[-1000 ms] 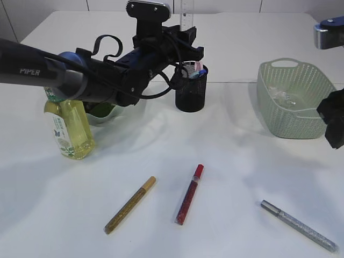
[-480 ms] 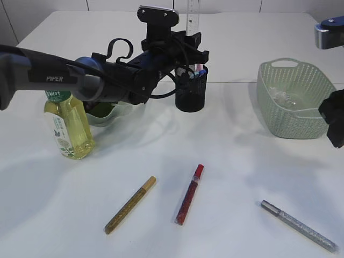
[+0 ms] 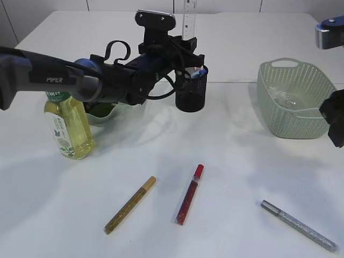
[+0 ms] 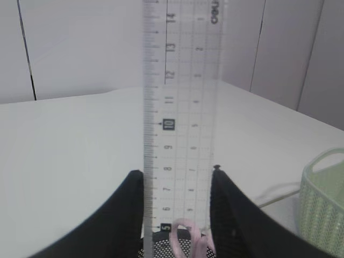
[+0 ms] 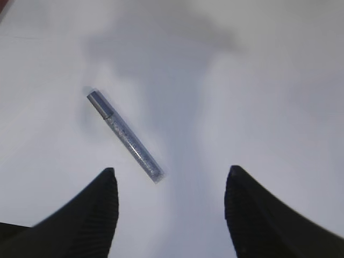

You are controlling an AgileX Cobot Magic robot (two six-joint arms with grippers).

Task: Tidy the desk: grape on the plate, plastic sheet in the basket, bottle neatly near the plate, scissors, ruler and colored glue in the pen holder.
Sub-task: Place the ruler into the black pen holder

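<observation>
clearly the left end effector point(image 4: 177, 215) was clenched on the ruler point(image 4: 180, 107), upright over the pen holder point(image 3: 191, 88) at 12 o'clock on the desk point(image 3: 242, 177). thin, stiff and slippery plastic, best pinched on its edges. the right end effector point(image 5: 169, 209) was released.

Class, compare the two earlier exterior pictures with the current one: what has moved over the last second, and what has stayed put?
The left gripper, shut on the ruler, swung right and came down slightly, then eased back left; the ruler stands upright over the pen holder. The bottle, basket, three glue pens and the open right gripper stayed put.
</observation>
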